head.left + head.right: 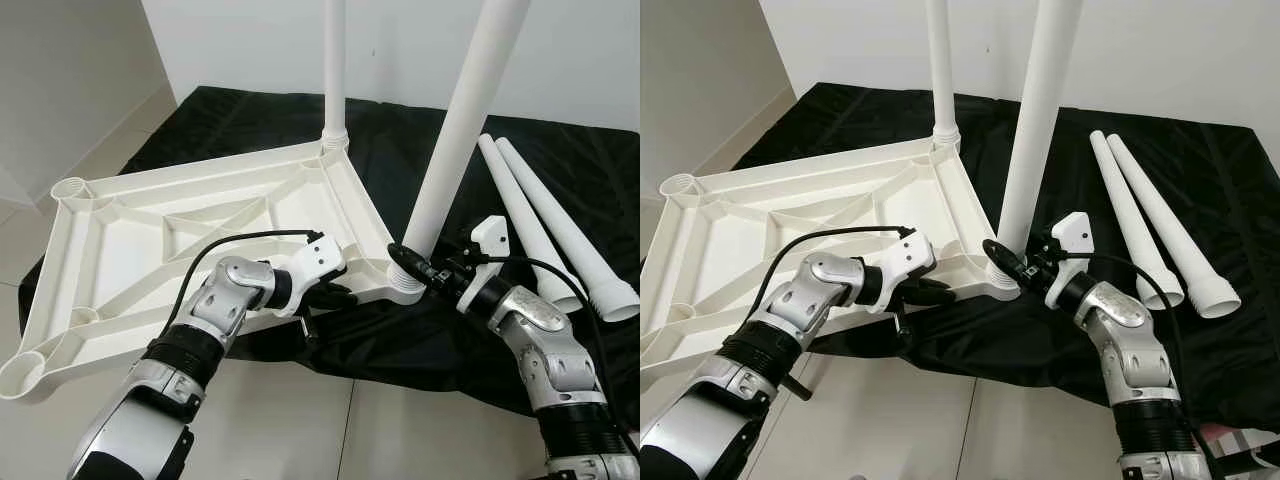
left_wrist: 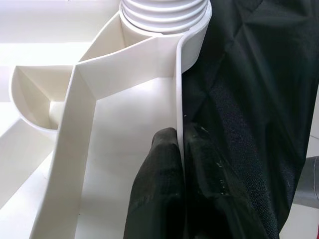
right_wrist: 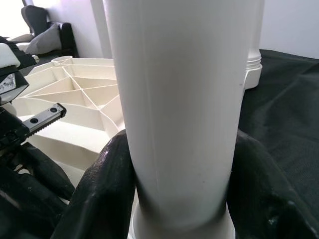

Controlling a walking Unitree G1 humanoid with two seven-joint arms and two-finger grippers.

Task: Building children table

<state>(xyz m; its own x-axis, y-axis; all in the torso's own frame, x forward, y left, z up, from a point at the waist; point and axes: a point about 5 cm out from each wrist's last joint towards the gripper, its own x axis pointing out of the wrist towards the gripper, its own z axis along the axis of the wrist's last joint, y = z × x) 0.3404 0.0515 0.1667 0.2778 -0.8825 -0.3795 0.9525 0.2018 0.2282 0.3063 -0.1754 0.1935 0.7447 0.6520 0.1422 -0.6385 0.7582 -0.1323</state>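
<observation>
Step in hand: the second leg [image 1: 455,135] was being fixed into a corner socket of the upturned table top [image 1: 130,260]. In my judgement this was about the middle of the task, because one leg already stood and two legs lay unused.

Right claw [image 1: 418,268]: it was clamped around the lower end of the second leg, just above the threaded collar; in the right wrist view one black finger was on each side of the white tube [image 3: 174,109].

Right arm pose: the forearm rose from below, the elbow was bent, and the wrist pointed inward toward the socket.

Left claw [image 1: 335,293]: it was pinched together on the near rim of the table top, beside the same socket; in the left wrist view the fingers [image 2: 154,189] held the thin white wall between them.

Left arm pose: it was bent at the elbow and reached across toward the right claw, so the two claws were near each other.

Next move, as I judge: the right claw needs to turn the leg on its thread until it sits firm, while the left claw keeps the top from sliding. The leg already stood about upright.

Beyond the left claw: the first leg [image 1: 334,70] stood upright in the far corner socket.

Beyond the right claw: two spare legs [image 1: 545,225] lay side by side on the black cloth [image 1: 590,170].
</observation>
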